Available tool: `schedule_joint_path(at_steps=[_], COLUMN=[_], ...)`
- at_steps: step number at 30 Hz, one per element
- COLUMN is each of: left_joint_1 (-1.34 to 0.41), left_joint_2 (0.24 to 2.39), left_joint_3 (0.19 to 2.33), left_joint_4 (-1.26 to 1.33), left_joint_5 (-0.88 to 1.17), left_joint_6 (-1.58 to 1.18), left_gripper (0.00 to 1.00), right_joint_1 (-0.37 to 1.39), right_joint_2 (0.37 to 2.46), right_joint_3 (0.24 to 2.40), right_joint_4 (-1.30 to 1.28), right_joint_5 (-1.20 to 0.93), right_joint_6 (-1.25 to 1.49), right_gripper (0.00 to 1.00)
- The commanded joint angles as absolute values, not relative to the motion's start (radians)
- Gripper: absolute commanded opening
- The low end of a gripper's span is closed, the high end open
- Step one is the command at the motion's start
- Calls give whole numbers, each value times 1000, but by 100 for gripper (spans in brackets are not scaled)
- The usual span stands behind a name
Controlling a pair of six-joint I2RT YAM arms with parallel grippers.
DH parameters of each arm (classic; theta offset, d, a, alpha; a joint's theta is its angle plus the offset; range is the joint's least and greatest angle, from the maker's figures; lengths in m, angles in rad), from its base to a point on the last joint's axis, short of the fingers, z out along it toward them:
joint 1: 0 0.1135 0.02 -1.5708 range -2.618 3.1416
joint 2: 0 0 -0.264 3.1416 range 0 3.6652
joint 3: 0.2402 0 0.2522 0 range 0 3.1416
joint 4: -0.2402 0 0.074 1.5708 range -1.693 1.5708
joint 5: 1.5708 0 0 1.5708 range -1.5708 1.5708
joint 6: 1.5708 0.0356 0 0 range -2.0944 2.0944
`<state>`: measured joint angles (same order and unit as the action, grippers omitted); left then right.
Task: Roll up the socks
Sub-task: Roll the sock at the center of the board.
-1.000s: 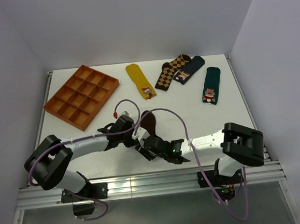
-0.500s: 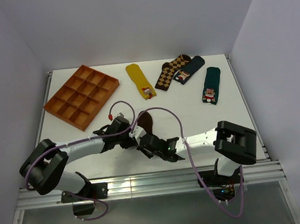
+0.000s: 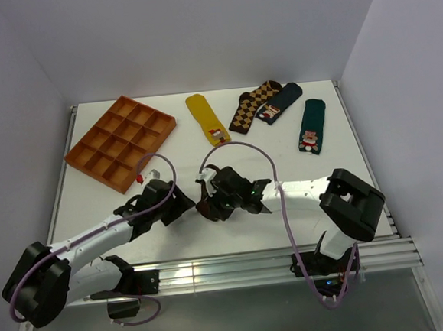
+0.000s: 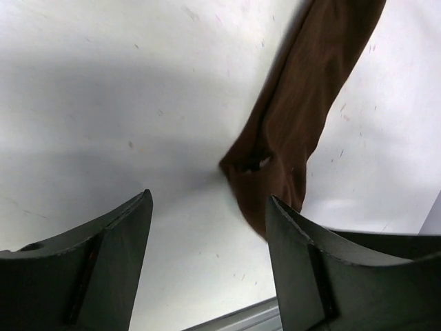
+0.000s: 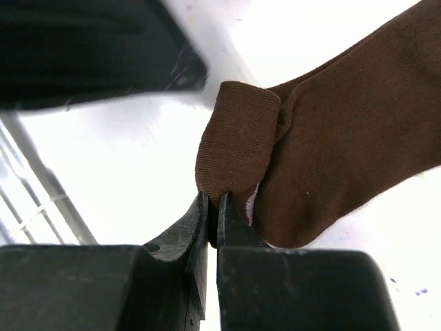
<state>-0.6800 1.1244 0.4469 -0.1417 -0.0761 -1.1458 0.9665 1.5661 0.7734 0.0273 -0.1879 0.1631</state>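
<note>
The dark brown sock (image 5: 331,152) lies on the white table, its near end folded over into a small flap. My right gripper (image 5: 213,203) is shut on that flap and holds it slightly raised; a pale lining shows beside the fingers. From above, the right gripper (image 3: 207,201) covers most of the sock (image 3: 203,210). My left gripper (image 4: 209,200) is open with only bare table between its fingers, and the sock (image 4: 303,103) stretches away just beyond its right finger. In the top view the left gripper (image 3: 186,205) sits just left of the right one.
An orange compartment tray (image 3: 120,143) stands at the back left. Along the back lie a mustard sock (image 3: 207,119), a diamond-patterned sock (image 3: 251,107), a navy sock (image 3: 278,103) and a green sock (image 3: 310,126). The metal rail (image 3: 214,272) runs along the table's near edge.
The left gripper has opened, let go of the sock and drawn back to the left. The right gripper has shut on the sock's end.
</note>
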Motion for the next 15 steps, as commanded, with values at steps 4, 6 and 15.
schedule_joint_path(at_steps=[4,6,15], left_joint_1=[-611,-607,-603], left_joint_2=[1199,1296,1529], left_joint_3=[512,557,704], left_joint_4=[-57,-54,-9], left_joint_5=[-28,-9,50], left_joint_6=[-1016,-974,-867], left_gripper=[65,63,55], right_joint_1=[945,936,916], right_joint_2=[1618,1631,1660], right_joint_3=[839,847,879], right_joint_4=[-49,-51,-83], right_joint_5=[-325,-353,-428], right_joint_6=[98,87,54], right_gripper=[0,0,0])
